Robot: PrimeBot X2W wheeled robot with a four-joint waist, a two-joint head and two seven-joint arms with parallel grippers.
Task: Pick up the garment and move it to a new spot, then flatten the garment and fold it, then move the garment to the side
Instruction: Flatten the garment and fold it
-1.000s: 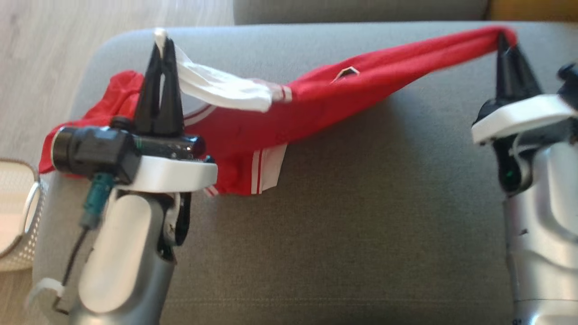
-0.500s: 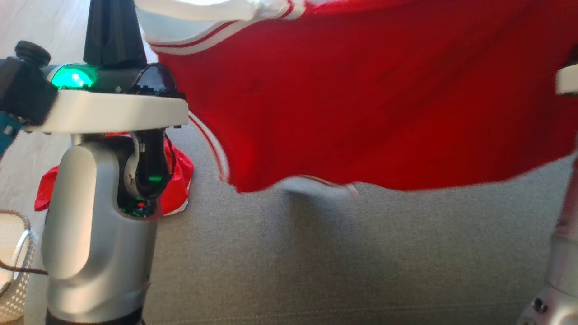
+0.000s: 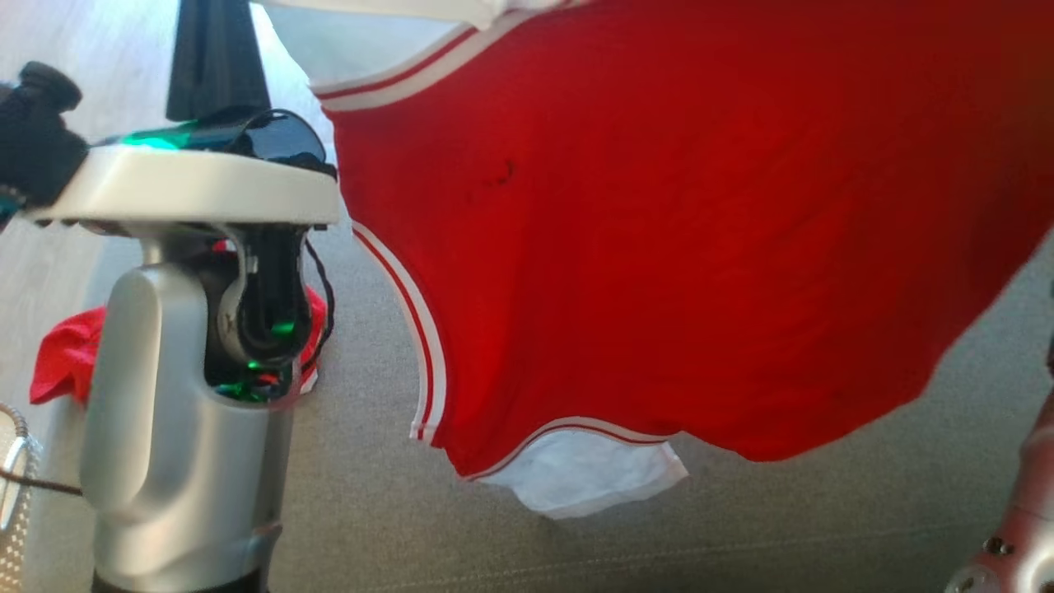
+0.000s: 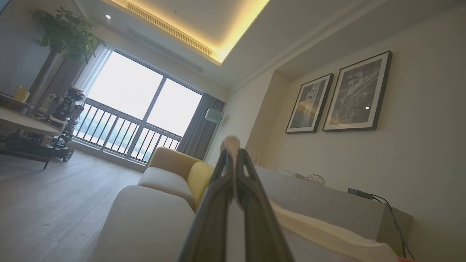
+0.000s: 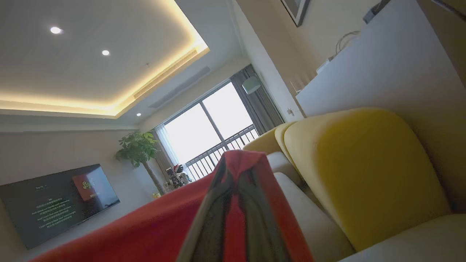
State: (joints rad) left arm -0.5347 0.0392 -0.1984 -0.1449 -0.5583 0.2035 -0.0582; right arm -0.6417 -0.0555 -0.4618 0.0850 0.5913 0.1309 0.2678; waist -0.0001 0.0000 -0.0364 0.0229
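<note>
The red garment [image 3: 659,247] hangs spread across the top and middle of the head view, above the grey sofa [image 3: 370,527]. The left gripper [image 4: 233,151] is clamped tight on its white edge. The right gripper [image 5: 238,167] is pinched closed on red cloth.

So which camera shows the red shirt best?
The head view: the red shirt hangs spread out, trim and all. The right wrist view shows a red fold clamped in the right end effector; the left wrist view, a pale edge pinched in the left end effector.
</note>
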